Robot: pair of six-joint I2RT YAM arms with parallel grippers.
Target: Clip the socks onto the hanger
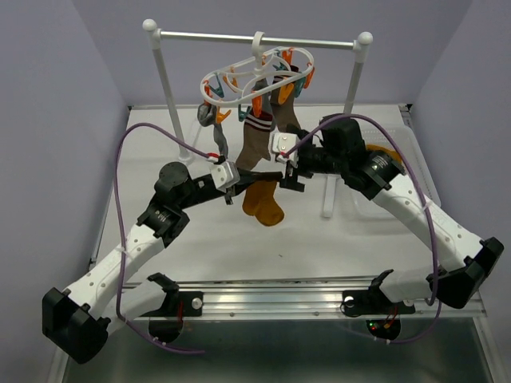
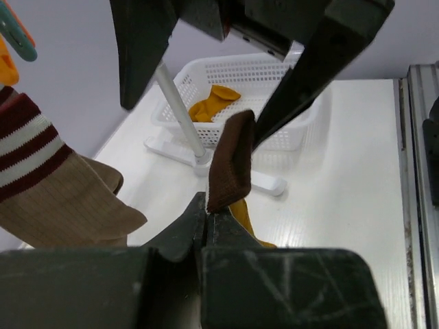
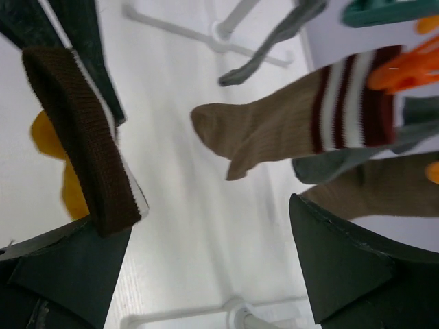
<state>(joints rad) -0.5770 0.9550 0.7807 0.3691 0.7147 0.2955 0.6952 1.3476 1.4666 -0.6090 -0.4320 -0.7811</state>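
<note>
Socks (image 1: 255, 140) are being held clipped on the hanger (image 1: 226, 76) (one mustard sock (image 2: 214, 101) lying in the basket (image 2: 274, 72)). A brown-cuffed sock (image 2: 230, 161) is being pinched mid-air by the left end effector (image 2: 204, 205), while the right end effector (image 3: 206, 219) is being held wide apart beside it.

The table (image 1: 239, 255) is lit brightly and evenly from above; only faint, soft shadows are cast under the arms (image 1: 144, 231). In the wrist views the near fingers (image 2: 274, 288) are blurred, the sock (image 2: 230, 157) softened, and white surfaces slightly washed out

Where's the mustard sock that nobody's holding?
In left wrist view, the mustard sock lies in the white basket, right side of the table, beside the rack's right post.
</note>
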